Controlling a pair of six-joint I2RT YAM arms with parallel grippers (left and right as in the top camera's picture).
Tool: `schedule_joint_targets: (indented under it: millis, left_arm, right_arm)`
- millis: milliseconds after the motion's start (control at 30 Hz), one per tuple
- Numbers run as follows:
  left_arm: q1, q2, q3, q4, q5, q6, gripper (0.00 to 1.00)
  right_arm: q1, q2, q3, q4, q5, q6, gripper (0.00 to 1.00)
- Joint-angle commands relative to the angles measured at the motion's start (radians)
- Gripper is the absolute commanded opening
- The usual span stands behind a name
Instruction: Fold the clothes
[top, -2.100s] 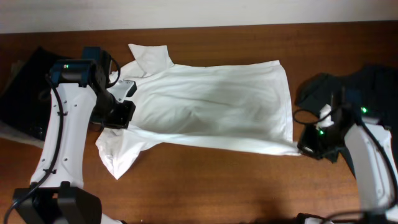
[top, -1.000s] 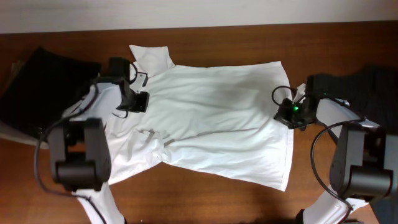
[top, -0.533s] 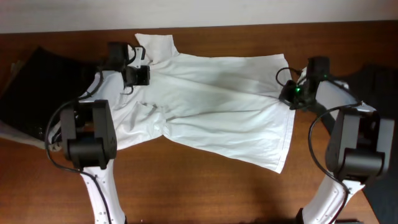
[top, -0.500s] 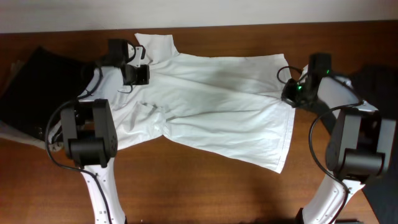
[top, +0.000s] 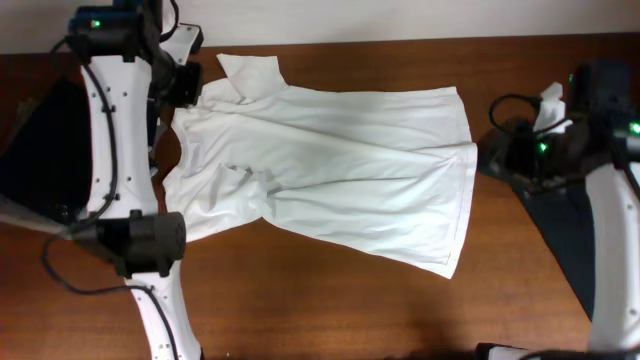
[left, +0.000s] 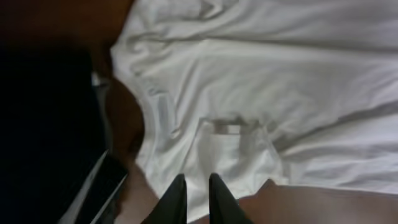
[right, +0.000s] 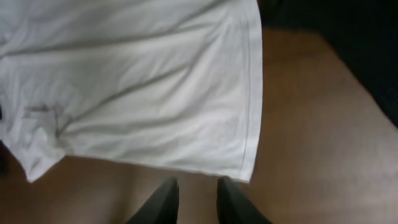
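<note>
The clothes are chiefly a white collared shirt lying spread and wrinkled on the brown table, collar at the far left. My left gripper hovers by the collar and shoulder. In the left wrist view it is slightly open high above the shirt, holding nothing. My right gripper hangs just off the shirt's right edge. The right wrist view shows it open above bare table near the hem corner.
A dark garment lies at the left edge with a white sheet under it. Another dark garment lies at the right under my right arm. The wooden table has bare wood in front of the shirt.
Both grippers were shut on the shirt's left shoulder and right edge. They have opened, let go and lifted away to the sides; the shirt stays flat.
</note>
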Motion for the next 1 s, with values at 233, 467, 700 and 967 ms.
schedule_joint_targets:
  millis: [233, 467, 700, 967]
  left_arm:
    - [-0.017, -0.518, -0.920, 0.210, 0.130, 0.025, 0.39]
    - [0.088, -0.393, -1.325, 0.711, 0.054, -0.084, 0.55]
    - [0.127, -0.244, -1.325, 0.736, 0.072, -0.069, 0.45]
    - [0.129, -0.214, -1.325, 0.702, 0.100, -0.060, 0.00]
  right_arm:
    - [0.077, -0.014, -0.244, -0.071, -0.003, 0.035, 0.26]
    - [0.089, -0.014, -0.636, 0.174, -0.076, 0.072, 0.27]
    - [0.089, -0.014, -0.843, 0.360, -0.074, 0.222, 0.27]
    - [0.089, -0.014, -0.990, 0.563, 0.039, 0.342, 0.43]
